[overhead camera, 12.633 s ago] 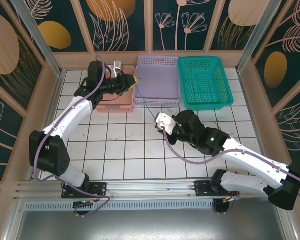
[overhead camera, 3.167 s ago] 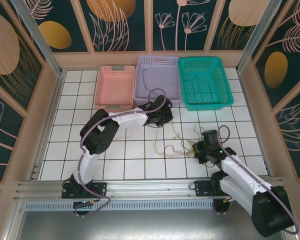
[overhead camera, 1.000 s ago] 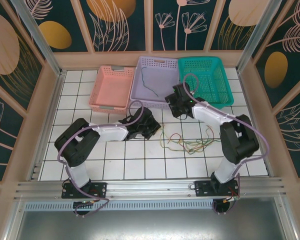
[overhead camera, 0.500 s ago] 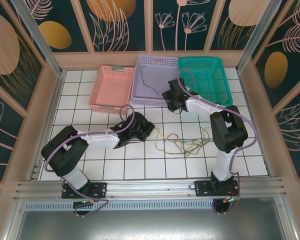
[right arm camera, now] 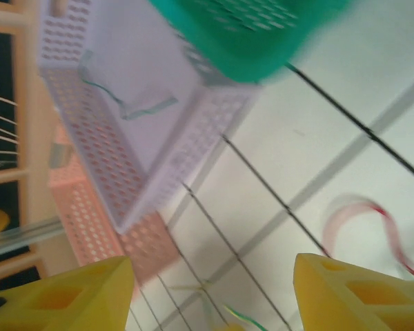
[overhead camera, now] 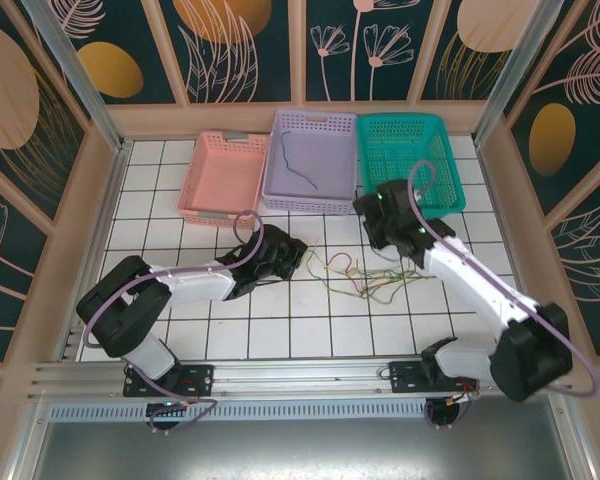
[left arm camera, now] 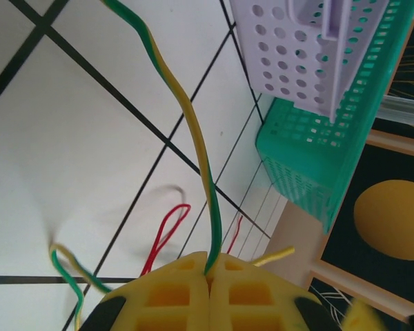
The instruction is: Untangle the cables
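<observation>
Left hand [overhead camera: 296, 256]: reaches low across the middle of the table [overhead camera: 180, 330]; in the left wrist view its yellow fingers [left arm camera: 172, 296] are pressed together on a yellow-green cable [left arm camera: 193, 138], which runs from the grip towards the top left of that view.
Right hand [right arm camera: 210, 296]: fingers spread wide with nothing gripped between them; from above it hangs [overhead camera: 370, 215] just in front of the baskets.
Cables [overhead camera: 365, 280]: a loose tangle of yellow, green and red strands on the tiles at mid-table, between the two hands.
Red cable [left arm camera: 167, 231]: a narrow loop flat on the tiles beside the left hand.
Dark cable [overhead camera: 295, 165]: alone inside the lilac basket [overhead camera: 280, 125].
Far edge: pink basket [overhead camera: 205, 165], lilac basket and teal basket [overhead camera: 450, 160] stand side by side.
Open room: bare tiles along the left edge and the near edge, well apart from the tangle.
</observation>
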### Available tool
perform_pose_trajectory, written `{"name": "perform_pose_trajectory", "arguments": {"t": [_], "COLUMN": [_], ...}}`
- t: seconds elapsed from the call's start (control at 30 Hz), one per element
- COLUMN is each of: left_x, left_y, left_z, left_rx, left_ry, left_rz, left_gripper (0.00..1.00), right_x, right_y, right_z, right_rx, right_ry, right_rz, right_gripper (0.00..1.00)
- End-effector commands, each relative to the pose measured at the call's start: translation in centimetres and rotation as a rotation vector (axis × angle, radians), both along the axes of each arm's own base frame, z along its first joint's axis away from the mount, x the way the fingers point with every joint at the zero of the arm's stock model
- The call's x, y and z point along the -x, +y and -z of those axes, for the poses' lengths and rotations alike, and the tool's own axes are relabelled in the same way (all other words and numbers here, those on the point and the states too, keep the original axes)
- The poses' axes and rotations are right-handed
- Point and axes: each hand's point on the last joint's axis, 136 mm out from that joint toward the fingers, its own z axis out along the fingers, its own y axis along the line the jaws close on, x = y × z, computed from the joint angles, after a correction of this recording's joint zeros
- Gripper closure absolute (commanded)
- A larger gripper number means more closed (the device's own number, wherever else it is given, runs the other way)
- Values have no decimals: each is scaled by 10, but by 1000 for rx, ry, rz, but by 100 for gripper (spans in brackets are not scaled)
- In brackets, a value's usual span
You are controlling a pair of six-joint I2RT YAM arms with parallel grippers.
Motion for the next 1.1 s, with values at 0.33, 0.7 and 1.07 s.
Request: {"name": "perform_pose_trajectory", "arguments": {"t": [0.33, 0.7, 1.07], "left_x": [-3, -3, 9], "left_y": [-12, -12, 50], "left_z": [-30, -60, -120], "left_rx": [31, 11, -90], "left_ry": [-63, -148, -273], "left_rz": [20, 47, -84], "left_gripper": [100, 100, 100], "right_x": [80, 81, 66], "right_y": [17, 10, -56], "right_z": [68, 121, 140], "right_rx": [-309, -221, -120], "right_ry": [332, 398, 370], "right_rz": [61, 147, 263], "right_gripper": [32, 60, 84]}}
